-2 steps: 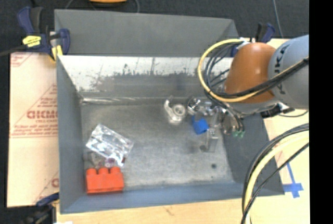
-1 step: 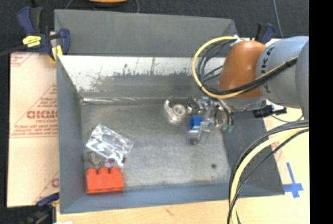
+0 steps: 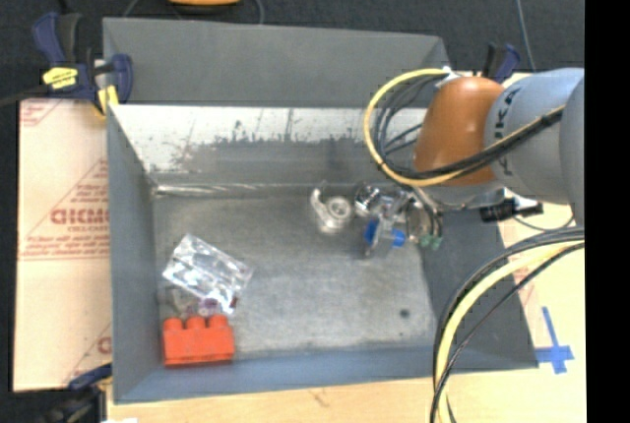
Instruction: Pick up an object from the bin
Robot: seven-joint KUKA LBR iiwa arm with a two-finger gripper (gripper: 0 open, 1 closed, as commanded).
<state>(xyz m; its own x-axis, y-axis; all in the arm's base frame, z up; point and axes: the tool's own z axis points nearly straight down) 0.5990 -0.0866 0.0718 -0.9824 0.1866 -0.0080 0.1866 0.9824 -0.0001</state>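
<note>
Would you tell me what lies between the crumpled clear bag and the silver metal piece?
Nothing: the camera view shows only bare bin floor between the crumpled clear bag and the silver metal piece.

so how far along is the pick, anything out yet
Nothing looks lifted out: the orange plastic block and the crinkled clear plastic bag lie at the grey metal bin's lower left. In hand, the gripper is down by the small silvery metal fitting near the middle. Left: the grasp, which I cannot confirm, and the lift.

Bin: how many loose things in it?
3: an orange block in the lower-left corner, a crumpled clear bag against it, a silvery metal piece beside the hand, which may hide more.
</note>
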